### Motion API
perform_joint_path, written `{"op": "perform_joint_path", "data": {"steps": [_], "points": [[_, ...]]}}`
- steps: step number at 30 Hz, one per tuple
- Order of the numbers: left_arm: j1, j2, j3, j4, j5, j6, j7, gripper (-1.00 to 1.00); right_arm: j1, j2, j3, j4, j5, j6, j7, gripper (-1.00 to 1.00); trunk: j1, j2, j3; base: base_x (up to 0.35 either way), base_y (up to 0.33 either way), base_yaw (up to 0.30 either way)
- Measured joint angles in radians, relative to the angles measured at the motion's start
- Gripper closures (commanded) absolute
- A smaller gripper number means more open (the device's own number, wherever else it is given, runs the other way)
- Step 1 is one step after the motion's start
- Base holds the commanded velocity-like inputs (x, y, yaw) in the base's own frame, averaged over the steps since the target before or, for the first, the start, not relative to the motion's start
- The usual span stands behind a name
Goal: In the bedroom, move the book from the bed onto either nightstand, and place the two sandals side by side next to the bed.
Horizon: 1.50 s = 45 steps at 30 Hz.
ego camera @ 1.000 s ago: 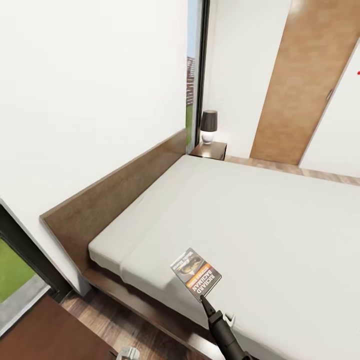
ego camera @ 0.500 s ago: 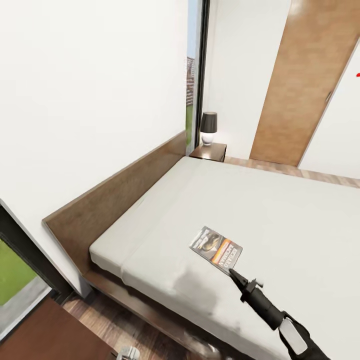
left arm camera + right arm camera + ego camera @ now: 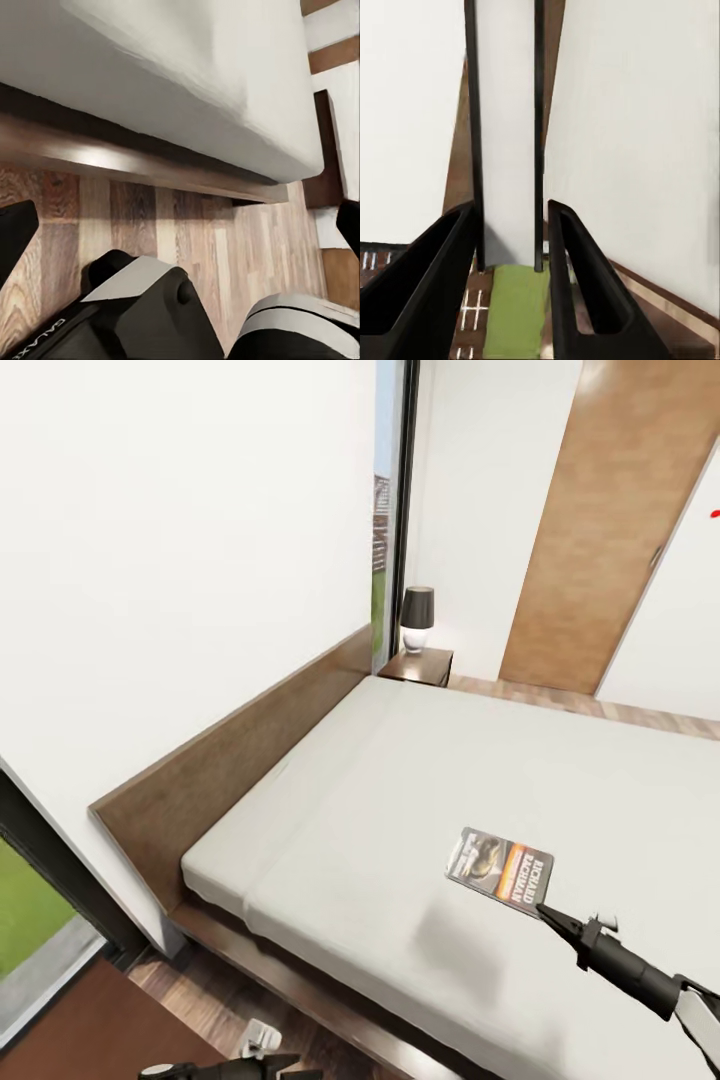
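The book (image 3: 500, 868), dark with an orange band, hangs just above the bed (image 3: 400, 780) near its front right, casting a shadow on the mattress. My right gripper (image 3: 543, 909) is shut on the book's near corner. In the right wrist view the book is seen edge-on between the right gripper's fingers, its pale pages between dark covers. A nightstand (image 3: 420, 664) stands at the far head corner. My left gripper (image 3: 180, 225) is open, low over the plank floor beside the bed frame (image 3: 150, 161). The sandals are out of view.
A black-shaded lamp (image 3: 417, 616) sits on the far nightstand. A tall window (image 3: 390, 510) and a brown door (image 3: 600, 530) line the back walls. A reddish-brown wooden top (image 3: 90, 1020) lies at the lower left, beside another window (image 3: 30, 900).
My right gripper has carried the book to the right over the mattress, turning it. My left arm has come into the bottom of the head view.
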Motion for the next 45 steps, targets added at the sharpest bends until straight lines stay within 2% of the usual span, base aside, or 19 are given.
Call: {"op": "perform_joint_path", "data": {"steps": [1, 3, 5, 9, 16, 22, 45], "points": [[0.0, 0.001, 0.0, 0.0, 0.0, 0.0, -0.016, -1.0, 0.0, -0.001, 0.0, 0.0, 0.022, 0.0, 0.0, 1.0, -0.004, 0.007, 0.003, 0.0, 0.0, 0.0], [0.0, 0.002, 0.0, 0.003, 0.0, -0.001, -0.055, -1.0, 0.0, -0.004, 0.002, 0.0, 0.115, -0.001, 0.0, 1.0, -0.011, 0.021, 0.009, 0.0, 0.0, 0.0], [0.0, 0.002, -0.001, 0.005, 0.0, -0.002, -0.068, -1.0, 0.0, -0.006, 0.0, -0.003, 0.175, 0.0, 0.001, 1.0, -0.019, 0.035, 0.016, 0.0, 0.0, 0.0], [0.0, 0.002, -0.001, 0.007, 0.001, -0.002, -0.064, -1.0, 0.0, -0.006, -0.001, -0.005, 0.212, 0.002, 0.001, 1.0, -0.035, 0.063, 0.03, 0.0, 0.0, 0.0], [0.0, 0.001, -0.001, 0.012, 0.001, -0.005, -0.055, -1.0, 0.0, -0.007, -0.001, -0.008, 0.221, 0.002, 0.002, 1.0, -0.061, 0.112, 0.059, 0.0, 0.0, 0.0], [0.0, 0.0, -0.001, 0.042, 0.001, -0.007, -0.055, -1.0, 0.0, -0.007, -0.001, -0.013, 0.222, 0.001, 0.001, 1.0, -0.061, 0.112, 0.063, 0.0, 0.0, 0.0], [0.0, -0.002, -0.001, 0.055, 0.001, -0.009, -0.055, -1.0, 0.0, -0.005, 0.001, -0.01, 0.222, -0.001, 0.0, 1.0, -0.061, 0.112, 0.1, 0.0, -0.019, 0.0]]}}
